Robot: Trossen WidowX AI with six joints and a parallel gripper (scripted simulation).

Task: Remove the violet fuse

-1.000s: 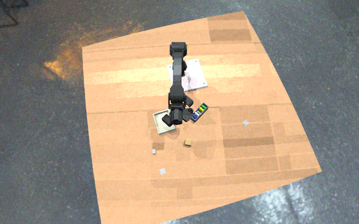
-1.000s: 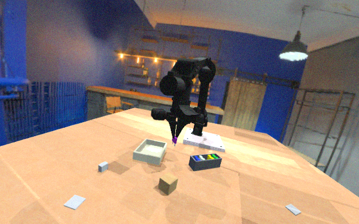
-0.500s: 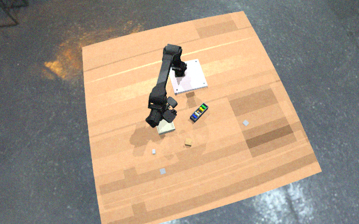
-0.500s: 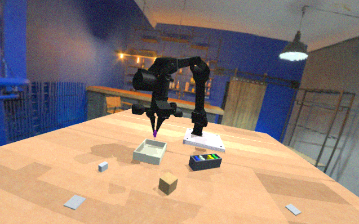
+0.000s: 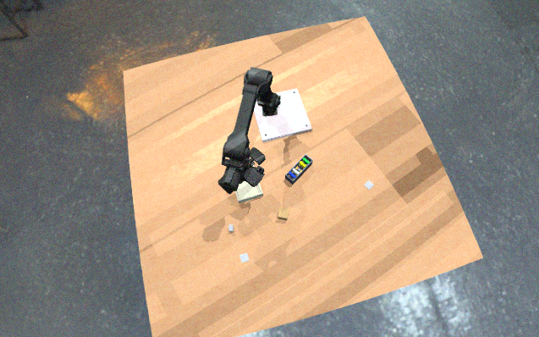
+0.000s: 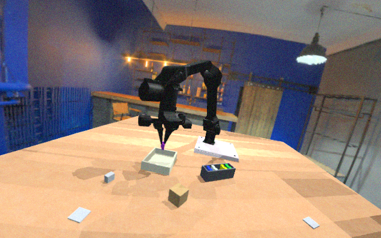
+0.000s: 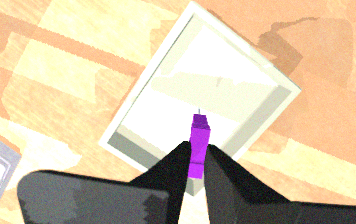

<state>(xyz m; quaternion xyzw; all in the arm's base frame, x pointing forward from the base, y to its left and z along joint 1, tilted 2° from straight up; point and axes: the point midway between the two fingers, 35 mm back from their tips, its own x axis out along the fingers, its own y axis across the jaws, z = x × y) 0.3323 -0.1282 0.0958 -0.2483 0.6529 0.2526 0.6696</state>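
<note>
From the top view, I find the arm reaching from its white base plate [image 5: 285, 120] toward six to seven o'clock. Its gripper [image 5: 259, 166] [image 6: 162, 143] [image 7: 197, 150] is over the upper region of the pale tray [image 5: 250, 196] [image 6: 155, 170] [image 7: 146, 75], and arm parts cover the tray's upper portion. The fuse block [image 5: 292, 179] [image 6: 218, 175] lies at about two o'clock from the tray, well apart from it. A wooden cube [image 5: 283, 214] [image 6: 178, 195] sits at about four o'clock from the tray, a small grey block [image 5: 231, 229] [image 6: 109, 177] at about seven. One flat pale square [image 5: 244, 257] [image 6: 79, 214] lies at six o'clock, another [image 5: 369, 185] [image 6: 311, 222] at three, well apart.

From the exterior view, I record the claw clamped on the violet fuse [image 6: 162, 146] [image 7: 199, 145], which shows at the tray's far rim, at twelve o'clock; I cannot tell its height above the tray. Blue, white, yellow and green fuses stand in the block, at about three to four o'clock from the tray. The cube is at about five o'clock from the tray, outside its walls.

From the wrist view, I see the violet fuse between the fingertips, its thin prong pointing toward twelve o'clock, with the tray's floor behind it. The base plate's corner shows at nine o'clock. I see nothing lying in the visible part of the tray.
</note>
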